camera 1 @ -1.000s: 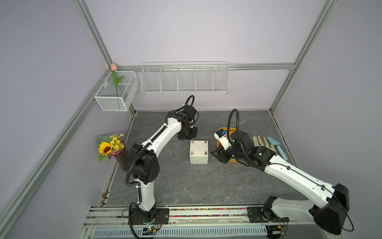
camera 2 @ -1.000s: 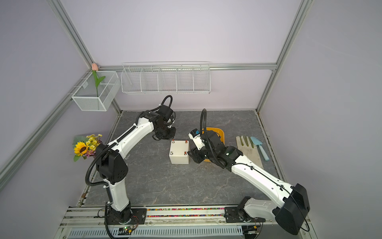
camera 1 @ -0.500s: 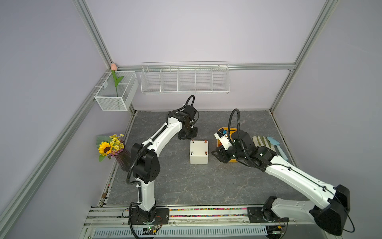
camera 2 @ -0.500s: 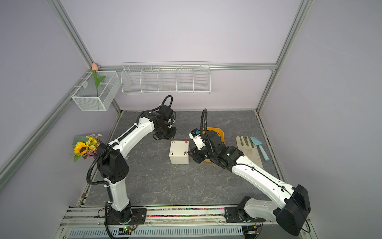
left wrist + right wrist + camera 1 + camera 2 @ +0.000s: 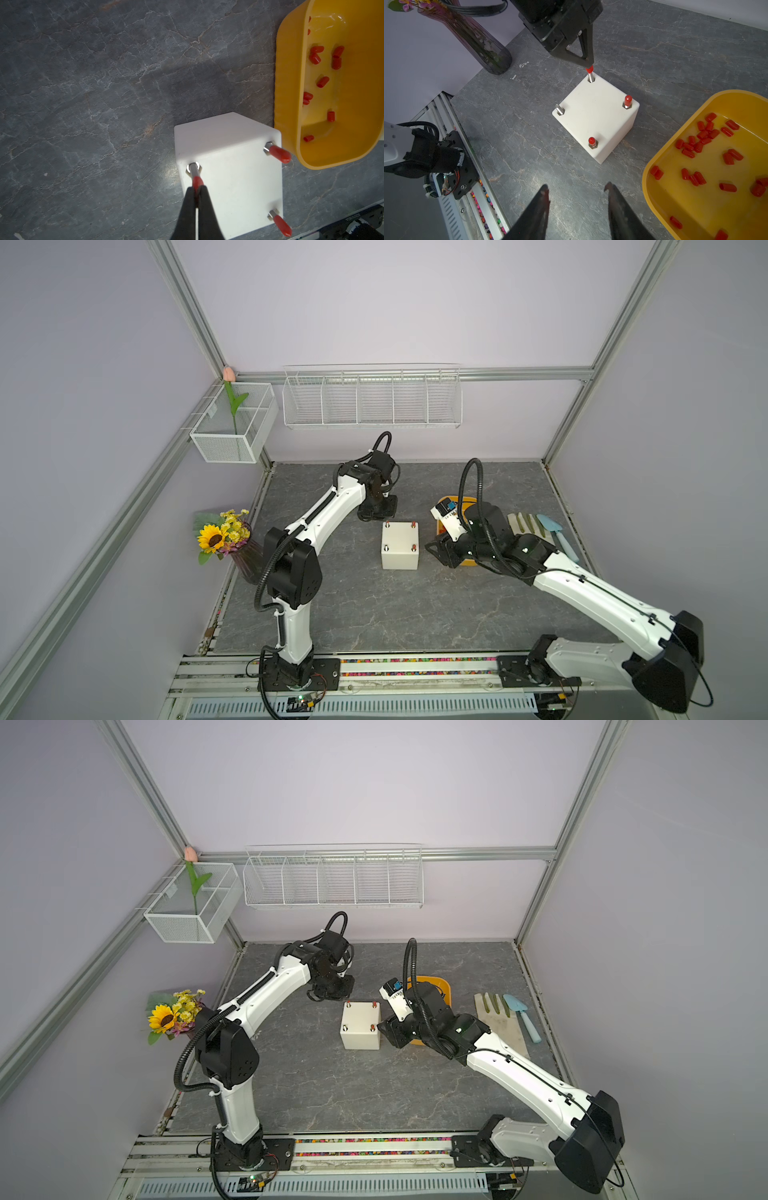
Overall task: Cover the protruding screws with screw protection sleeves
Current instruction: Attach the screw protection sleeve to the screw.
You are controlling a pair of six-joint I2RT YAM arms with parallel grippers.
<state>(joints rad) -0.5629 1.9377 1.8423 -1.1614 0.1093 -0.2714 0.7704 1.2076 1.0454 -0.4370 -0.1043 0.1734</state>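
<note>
A white box (image 5: 596, 116) stands mid-table with four protruding screws at its top corners. Two of them wear red screw protection sleeves (image 5: 627, 100) (image 5: 592, 141), and one screw (image 5: 559, 109) is bare. My left gripper (image 5: 196, 188) is shut on a red sleeve (image 5: 197, 180) that sits on the tip of the fourth screw (image 5: 194, 170), with most of the shaft still showing. My right gripper (image 5: 576, 187) hangs open and empty over the table, between the box and the yellow tray (image 5: 654, 197). Several loose sleeves (image 5: 699, 141) lie in the tray.
A dark vase of flowers (image 5: 224, 535) stands at the table's left edge. A glove (image 5: 528, 524) and a blue trowel (image 5: 557, 535) lie right of the tray. Wire baskets (image 5: 372, 400) hang on the back wall. The base rail (image 5: 415, 668) runs along the front.
</note>
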